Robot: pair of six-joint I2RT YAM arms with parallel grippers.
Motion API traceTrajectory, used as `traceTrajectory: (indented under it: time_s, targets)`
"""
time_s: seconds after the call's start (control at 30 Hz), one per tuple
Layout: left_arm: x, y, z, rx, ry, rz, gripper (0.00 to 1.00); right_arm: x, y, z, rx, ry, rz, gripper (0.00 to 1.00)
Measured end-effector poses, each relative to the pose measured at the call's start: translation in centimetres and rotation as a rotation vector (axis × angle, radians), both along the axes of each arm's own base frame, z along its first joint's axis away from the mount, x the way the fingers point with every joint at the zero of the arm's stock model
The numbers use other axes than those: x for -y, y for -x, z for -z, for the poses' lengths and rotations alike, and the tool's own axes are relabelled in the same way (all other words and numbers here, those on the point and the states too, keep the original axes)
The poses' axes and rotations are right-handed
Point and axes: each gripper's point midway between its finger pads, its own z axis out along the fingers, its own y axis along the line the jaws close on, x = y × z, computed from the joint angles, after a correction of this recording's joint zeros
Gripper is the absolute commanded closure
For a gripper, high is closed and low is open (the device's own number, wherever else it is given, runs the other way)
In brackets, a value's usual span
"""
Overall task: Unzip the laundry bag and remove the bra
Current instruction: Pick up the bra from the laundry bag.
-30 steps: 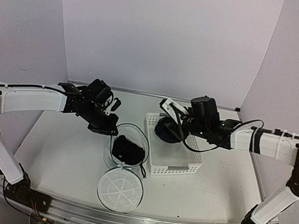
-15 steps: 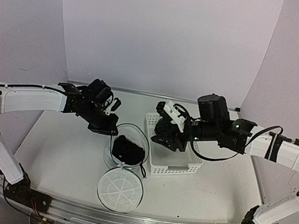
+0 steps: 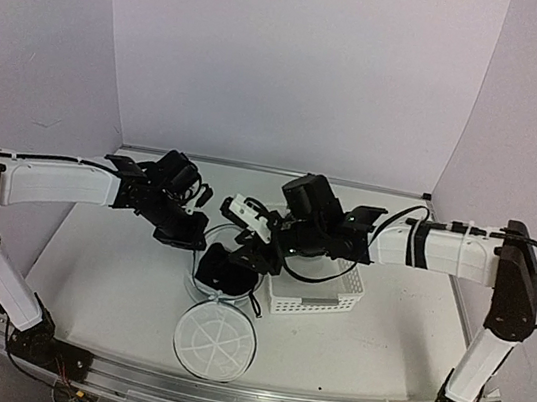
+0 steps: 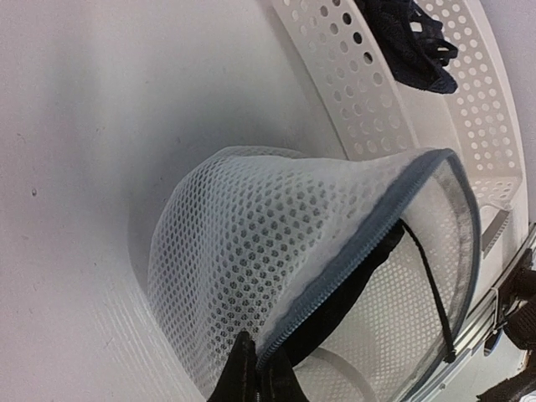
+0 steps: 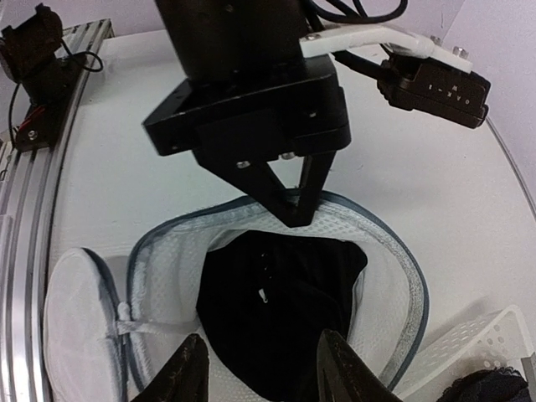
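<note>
Right jaws apart just over bra (image 5: 276, 310)

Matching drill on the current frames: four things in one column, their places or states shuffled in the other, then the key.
1 left gripper
2 right gripper
3 bra
4 basket

A inside the unzipped laundry bag
B fingers apart, above the bra
C shut on the bag's rim
D right of the bag, dark garment in it

Pairs: 1-C, 2-B, 3-A, 4-D
</note>
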Motion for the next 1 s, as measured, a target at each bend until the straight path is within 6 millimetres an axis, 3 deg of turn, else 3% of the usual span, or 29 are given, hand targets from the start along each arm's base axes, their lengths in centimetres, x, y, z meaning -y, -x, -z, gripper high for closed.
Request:
traceTrajectory:
  time_s: [0.23, 0.47, 0.77, 1.0]
  targets:
    - [-1.1, 0.3, 1.5, -0.01, -0.047, -0.02, 1.0, -2.6, -1.8, 3.7, 0.009, 0.075, 0.061, 0.52]
    - [-1.4, 0.4, 1.9, -0.01, -0.056, -0.03, 1.0, -3.2, -2.7, 7.0, 0.018, 0.147, 0.106, 0.45]
    - [-2.6, 0.3, 2.8, -0.012, -0.098, -0.06, 1.0, -4.9, -4.9, 7.3, 0.072, 0.119, 0.165, 0.42]
    - [-3.2, 0.0, 3.2, 0.006, -0.129, -0.081, 1.0, -5.4, -5.6, 7.4, 0.098, 0.092, 0.187, 0.42]
